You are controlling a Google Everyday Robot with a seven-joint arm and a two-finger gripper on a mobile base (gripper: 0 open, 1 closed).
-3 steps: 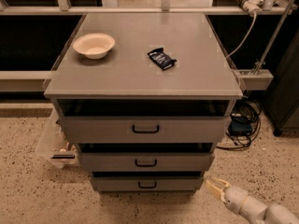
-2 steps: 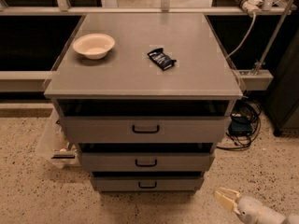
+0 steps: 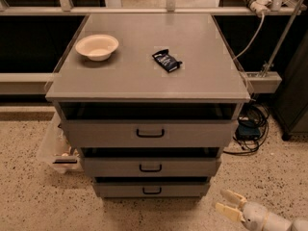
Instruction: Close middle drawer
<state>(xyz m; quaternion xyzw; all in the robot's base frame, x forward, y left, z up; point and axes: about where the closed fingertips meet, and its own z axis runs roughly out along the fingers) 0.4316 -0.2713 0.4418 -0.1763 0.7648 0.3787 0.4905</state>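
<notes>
One bowl (image 3: 96, 46), one packet (image 3: 167, 60) on a three-drawer cabinet (image 3: 144, 81)
Middle drawer (image 3: 150, 167) ajar; gripper (image 3: 222, 200) low right, fingers spread, grasping nothing

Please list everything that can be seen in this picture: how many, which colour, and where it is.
cabinet: one, grey, centre of the view
bowl: one, cream white, on the cabinet top, left side
packet: one, dark, on the cabinet top, right of the bowl
top drawer: one, tall grey front, black handle, just under the top
middle drawer: one, low grey front, black handle, dark gap above it
bottom drawer: one, low grey front, lowest
plastic bin: one, clear, left of the cabinet
cables: several, black, right of the cabinet
floor: beige, speckled
gripper: one, pale fingers apart, bottom right corner, right of the bottom drawer, touching no drawer
</notes>
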